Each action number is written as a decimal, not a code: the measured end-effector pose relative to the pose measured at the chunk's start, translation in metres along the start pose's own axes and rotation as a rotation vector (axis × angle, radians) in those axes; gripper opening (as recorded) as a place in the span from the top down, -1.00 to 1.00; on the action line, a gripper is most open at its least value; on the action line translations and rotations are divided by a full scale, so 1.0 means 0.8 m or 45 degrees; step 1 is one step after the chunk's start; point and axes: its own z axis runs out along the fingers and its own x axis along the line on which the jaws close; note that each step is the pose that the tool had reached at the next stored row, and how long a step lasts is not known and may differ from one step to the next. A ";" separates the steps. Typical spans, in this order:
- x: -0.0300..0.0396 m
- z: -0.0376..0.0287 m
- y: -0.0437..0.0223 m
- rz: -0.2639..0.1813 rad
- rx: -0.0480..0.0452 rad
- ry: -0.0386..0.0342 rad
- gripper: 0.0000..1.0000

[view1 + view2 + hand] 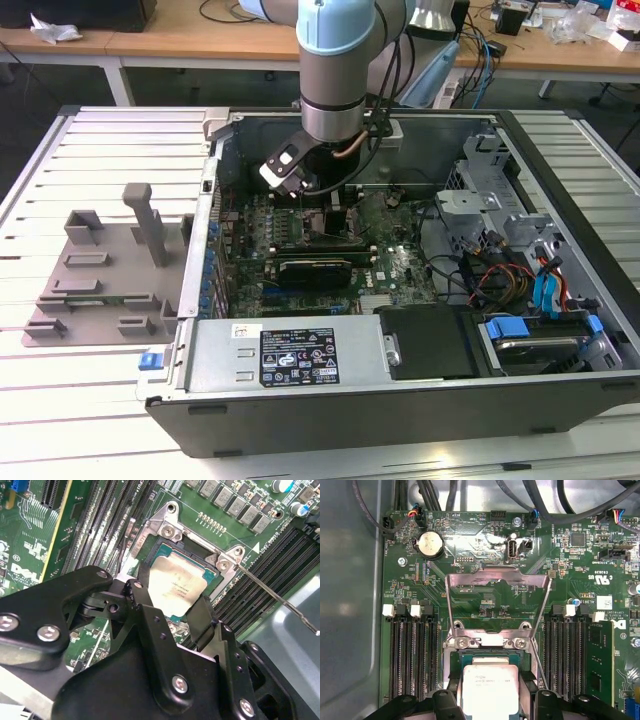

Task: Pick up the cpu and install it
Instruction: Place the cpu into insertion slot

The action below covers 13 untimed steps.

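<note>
cpu (177, 587) clamped between fingers (202, 620) over socket (161, 548) — load plate (465, 577) raised, memory slots (412, 660) flanking.

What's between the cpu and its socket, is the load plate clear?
Nothing visible. The cpu, held in the pincer, sits right over the open socket; the load plate is hinged up, off the socket.

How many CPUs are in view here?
1. The cpu is held in the gripper at the open socket, in both wrist views. Any other could be hidden behind the arm.
</note>
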 end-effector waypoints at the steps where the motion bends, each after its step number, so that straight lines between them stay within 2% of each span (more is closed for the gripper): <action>1: 0.0000 0.0003 0.0000 0.000 0.000 0.0002 -0.08; 13: 0.0000 0.0016 0.0003 0.002 0.000 -0.0002 -0.08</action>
